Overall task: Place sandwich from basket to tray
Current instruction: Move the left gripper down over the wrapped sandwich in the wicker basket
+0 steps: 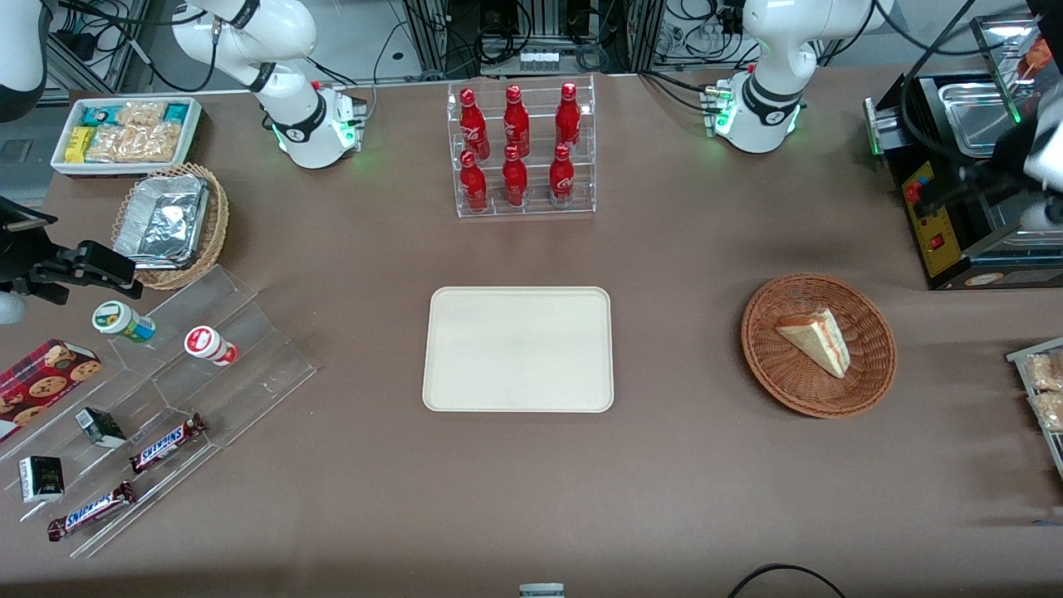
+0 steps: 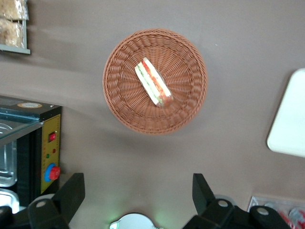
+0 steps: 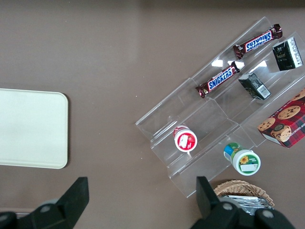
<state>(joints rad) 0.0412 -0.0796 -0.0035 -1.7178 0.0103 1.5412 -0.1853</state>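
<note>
The sandwich [image 1: 818, 339] [image 2: 153, 82], a pale bread wedge with red and green filling, lies in the round reddish-brown basket [image 1: 818, 400] [image 2: 125, 110]. The cream tray [image 1: 519, 349] [image 2: 290, 119] lies flat at the table's middle, toward the parked arm's end from the basket, with nothing on it. My gripper [image 2: 138, 191] hangs high over the table beside the black machine, farther from the front camera than the basket. It is open, its two dark fingers [image 2: 71, 191] spread wide with only bare table between them.
A black machine [image 1: 963, 199] [image 2: 38, 143] stands close to the basket at the working arm's end. A clear rack of red bottles [image 1: 523, 149] stands farther from the front camera than the tray. An acrylic snack stand [image 1: 166, 390], a foil-filled tan basket [image 1: 170, 224] and a white bin [image 1: 124, 133] sit toward the parked arm's end.
</note>
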